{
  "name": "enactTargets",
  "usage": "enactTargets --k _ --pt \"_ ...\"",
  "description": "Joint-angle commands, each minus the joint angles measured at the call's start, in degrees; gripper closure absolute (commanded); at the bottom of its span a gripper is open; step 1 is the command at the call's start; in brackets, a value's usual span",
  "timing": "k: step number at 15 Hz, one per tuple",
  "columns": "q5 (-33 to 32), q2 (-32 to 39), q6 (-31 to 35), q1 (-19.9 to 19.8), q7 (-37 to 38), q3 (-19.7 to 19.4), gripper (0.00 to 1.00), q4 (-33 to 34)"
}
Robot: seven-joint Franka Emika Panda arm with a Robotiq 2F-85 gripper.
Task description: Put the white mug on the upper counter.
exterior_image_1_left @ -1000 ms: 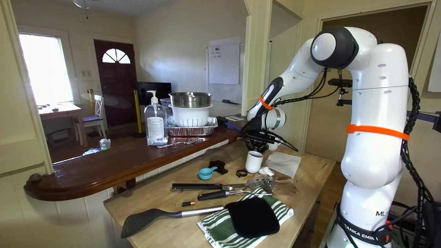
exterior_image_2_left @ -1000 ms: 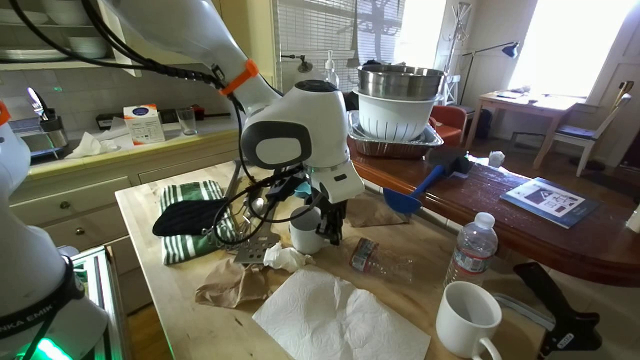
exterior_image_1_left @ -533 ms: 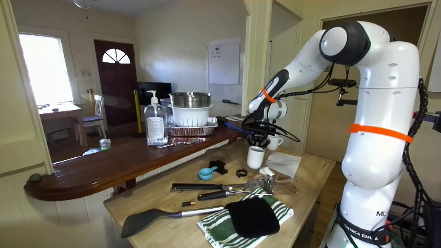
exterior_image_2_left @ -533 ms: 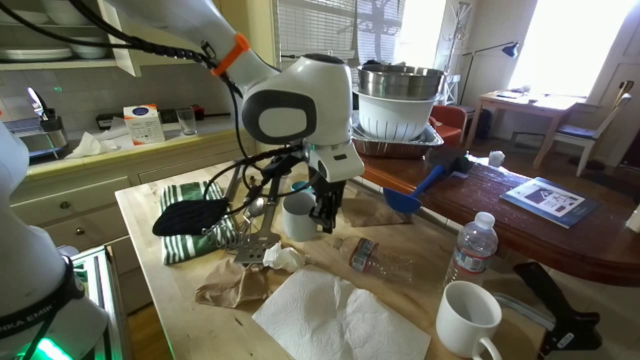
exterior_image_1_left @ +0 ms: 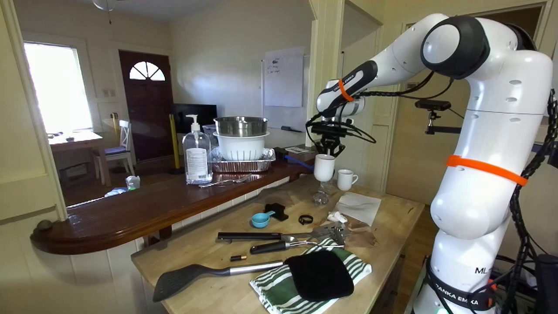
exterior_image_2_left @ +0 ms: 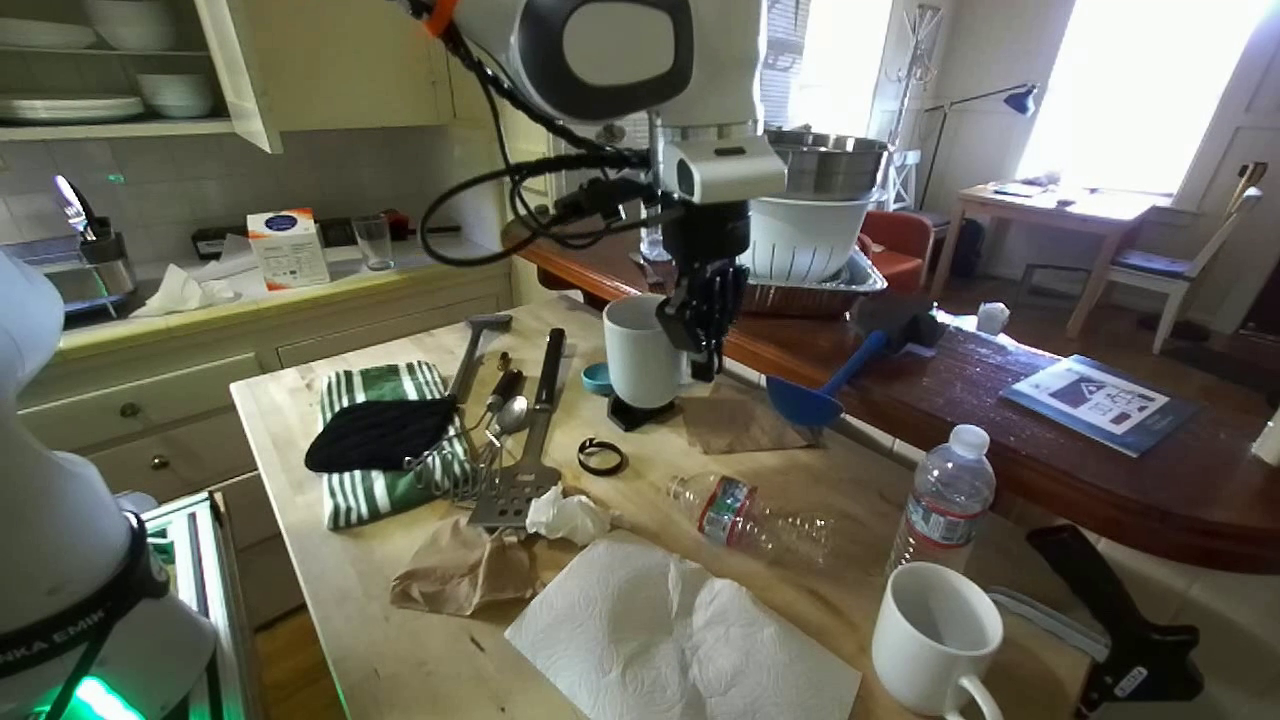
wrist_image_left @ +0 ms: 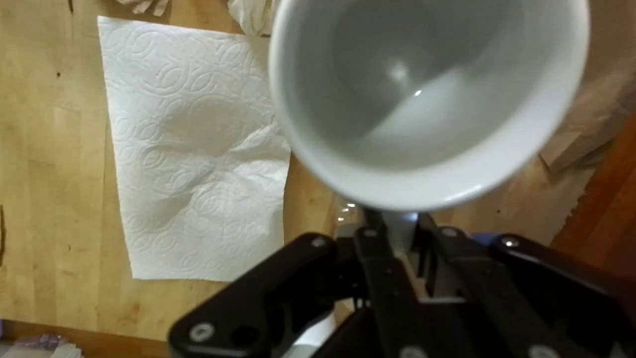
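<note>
My gripper (exterior_image_1_left: 331, 152) is shut on the handle of the white mug (exterior_image_1_left: 324, 168) and holds it upright, raised above the tan worktop. In an exterior view the mug (exterior_image_2_left: 642, 352) hangs beside the gripper (exterior_image_2_left: 708, 352), near the front edge of the upper counter (exterior_image_2_left: 960, 395). The wrist view looks into the mug (wrist_image_left: 427, 99), which has nothing in it; the gripper (wrist_image_left: 399, 226) pinches the handle below its rim. The upper counter (exterior_image_1_left: 144, 198) is dark reddish-brown with a rounded end. A second white mug (exterior_image_2_left: 935, 640) stands on the worktop.
On the counter stand a soap bottle (exterior_image_1_left: 197, 161), a foil tray with a white colander (exterior_image_1_left: 242, 146) and steel bowl, a blue utensil (exterior_image_2_left: 830, 390) and a booklet (exterior_image_2_left: 1100, 402). On the worktop are a lying bottle (exterior_image_2_left: 750, 515), an upright bottle (exterior_image_2_left: 942, 495), utensils and a towel (exterior_image_2_left: 385, 500).
My gripper has lifted the white mug off the worktop and upward, with the arm rising and drawing back. The lying bottle and black ring behind it now show. The second mug has not moved.
</note>
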Motion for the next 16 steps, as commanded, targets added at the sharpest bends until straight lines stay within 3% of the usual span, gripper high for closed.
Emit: enactTargets --k 1,6,7,8,10,16 --pt "-0.1 0.3 -2.1 -0.6 0.5 0.3 0.85 2.3" --pt "-0.1 2.0 -4.2 -0.8 0.8 0.1 0.85 6.1" --pt "-0.1 2.2 -4.2 -0.8 0.8 0.0 0.96 6.1" --pt "1.8 4.0 -5.5 -0.9 0.2 0.0 0.96 8.1" --pt "0.1 8.3 -5.8 -0.7 4.3 0.0 0.96 13.3" --pt "4.1 21.7 -13.3 -0.5 12.1 -0.7 0.96 32.6"
